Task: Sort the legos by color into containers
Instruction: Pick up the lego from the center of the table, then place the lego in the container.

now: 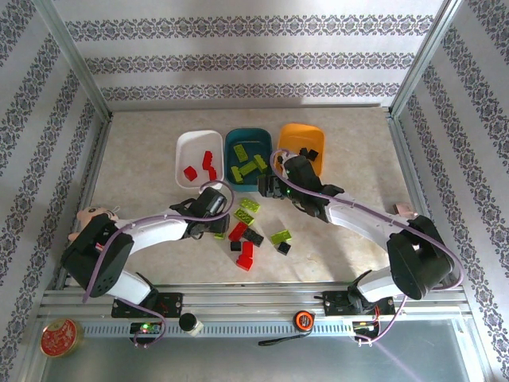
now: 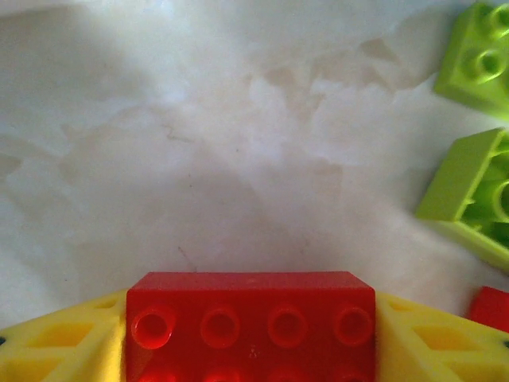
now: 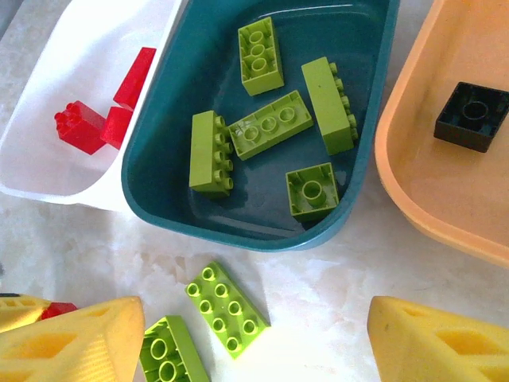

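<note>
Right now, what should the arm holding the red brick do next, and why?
Probably lift the left end effector and carry its red brick over to the white tub. The brick sits clamped between the yellow fingers, and the white tub is where other red bricks lie, so that looks like its color's home.

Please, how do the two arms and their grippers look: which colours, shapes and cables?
The left arm and the right arm have white links between bulky black joints, and a lilac cable runs along each. The left gripper and the right gripper have yellow, wedge-shaped fingers with triangular cut-outs.
</note>
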`<state>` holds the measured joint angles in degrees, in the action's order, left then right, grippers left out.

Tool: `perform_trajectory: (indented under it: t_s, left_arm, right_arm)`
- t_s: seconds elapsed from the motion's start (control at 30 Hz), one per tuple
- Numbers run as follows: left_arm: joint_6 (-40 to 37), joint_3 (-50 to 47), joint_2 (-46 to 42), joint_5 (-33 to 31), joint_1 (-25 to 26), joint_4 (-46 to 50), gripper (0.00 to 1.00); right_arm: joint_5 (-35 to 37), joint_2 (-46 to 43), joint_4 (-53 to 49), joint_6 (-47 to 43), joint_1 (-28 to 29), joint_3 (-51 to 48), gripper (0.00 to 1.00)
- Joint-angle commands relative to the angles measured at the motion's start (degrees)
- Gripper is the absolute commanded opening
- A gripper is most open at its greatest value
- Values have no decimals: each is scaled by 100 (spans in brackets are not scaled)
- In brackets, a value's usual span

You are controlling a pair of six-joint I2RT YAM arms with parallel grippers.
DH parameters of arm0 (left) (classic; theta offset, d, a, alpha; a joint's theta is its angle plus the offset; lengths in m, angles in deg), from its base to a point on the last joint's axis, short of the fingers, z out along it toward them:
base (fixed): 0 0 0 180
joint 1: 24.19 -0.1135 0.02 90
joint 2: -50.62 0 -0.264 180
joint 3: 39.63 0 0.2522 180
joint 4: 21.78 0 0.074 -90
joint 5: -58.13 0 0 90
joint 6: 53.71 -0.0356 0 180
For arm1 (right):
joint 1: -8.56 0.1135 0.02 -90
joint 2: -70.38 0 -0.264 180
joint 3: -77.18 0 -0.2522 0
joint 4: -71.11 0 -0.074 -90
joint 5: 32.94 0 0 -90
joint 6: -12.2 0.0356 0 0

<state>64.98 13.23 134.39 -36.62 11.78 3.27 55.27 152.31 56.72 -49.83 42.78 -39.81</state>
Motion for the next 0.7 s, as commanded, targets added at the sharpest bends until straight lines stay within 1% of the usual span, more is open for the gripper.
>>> perform_trajectory:
  t_s: [0.0,0.1,0.2,0.33,0.6,0.67]
  left_arm:
    - [-51,343,-489,-105,-102,174,62]
    - [-129,733,-623,-227,-407,215,62]
    - [-177,1191,-476,-265,-799,157,62]
    - [-113,1741,94,-137,-1312,12,63]
    - [-153,2750,1304,-127,-1958,20,64]
    - [-130,2918,1496,-99,-2108,62,67]
  right_arm:
    - [44,-219,86,81,-49,-78,75]
    - [55,-280,79,97,-47,-130,75]
    - [74,-334,66,98,-55,-192,74]
    - [73,-427,62,109,-55,-306,75]
    - [119,-792,-59,108,-56,-553,75]
    - [154,-903,-107,105,-61,-622,75]
